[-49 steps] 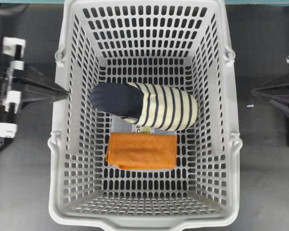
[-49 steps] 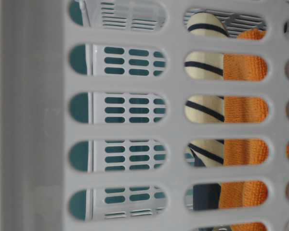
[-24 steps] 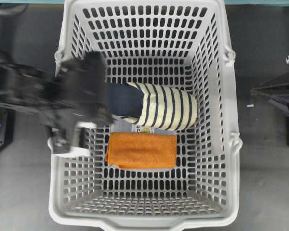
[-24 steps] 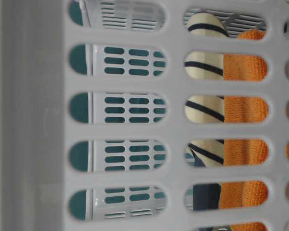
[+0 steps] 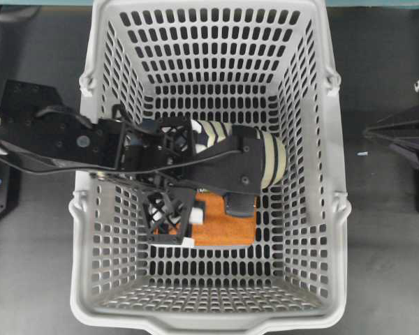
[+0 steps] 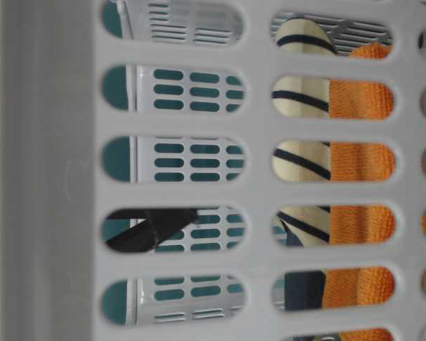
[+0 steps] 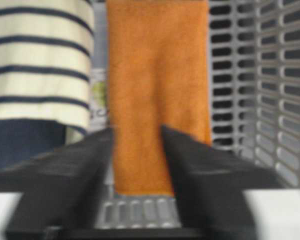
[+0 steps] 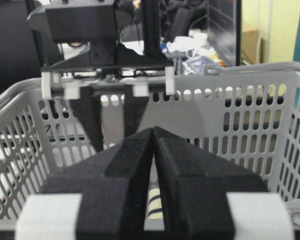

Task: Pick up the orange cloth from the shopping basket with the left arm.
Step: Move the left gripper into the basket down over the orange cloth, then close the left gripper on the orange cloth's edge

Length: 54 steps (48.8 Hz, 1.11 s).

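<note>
The left arm (image 5: 91, 143) reaches into the shopping basket (image 5: 335, 209), its claw (image 7: 138, 135) spread wide and empty above the orange cloth (image 7: 157, 85), the striped slipper (image 7: 37, 65) just beside it.

One basket (image 5: 91, 209), one orange cloth (image 5: 227, 227), one slipper (image 5: 272, 157).

Hidden and cut-off items
Left arm (image 5: 126, 150) covers most of slipper (image 5: 272, 157) and orange cloth's (image 5: 223, 227) far edge; fingers (image 7: 75, 170) blurred.

No text, label or number is legible in any view.
</note>
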Each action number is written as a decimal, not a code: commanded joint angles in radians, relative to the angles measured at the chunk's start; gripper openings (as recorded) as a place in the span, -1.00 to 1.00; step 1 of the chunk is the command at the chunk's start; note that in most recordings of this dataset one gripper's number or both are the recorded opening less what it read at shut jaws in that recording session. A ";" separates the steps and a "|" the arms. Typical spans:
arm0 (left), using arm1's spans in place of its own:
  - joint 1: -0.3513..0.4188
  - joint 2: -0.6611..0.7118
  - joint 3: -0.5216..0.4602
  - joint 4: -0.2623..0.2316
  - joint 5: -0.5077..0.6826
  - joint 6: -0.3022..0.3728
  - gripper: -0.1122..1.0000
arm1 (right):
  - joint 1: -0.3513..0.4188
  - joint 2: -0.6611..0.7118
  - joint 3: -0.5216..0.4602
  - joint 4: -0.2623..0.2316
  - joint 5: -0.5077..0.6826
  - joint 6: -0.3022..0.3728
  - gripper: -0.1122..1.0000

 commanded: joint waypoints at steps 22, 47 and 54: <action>-0.014 0.086 0.023 0.003 -0.066 -0.017 0.82 | 0.000 0.003 0.000 0.005 -0.005 0.002 -0.80; -0.028 0.155 0.138 0.003 -0.209 -0.046 0.81 | -0.002 0.003 0.012 0.006 -0.006 0.002 -0.80; -0.028 0.152 0.155 0.002 -0.215 -0.048 0.80 | 0.000 0.003 0.014 0.006 -0.006 0.002 -0.80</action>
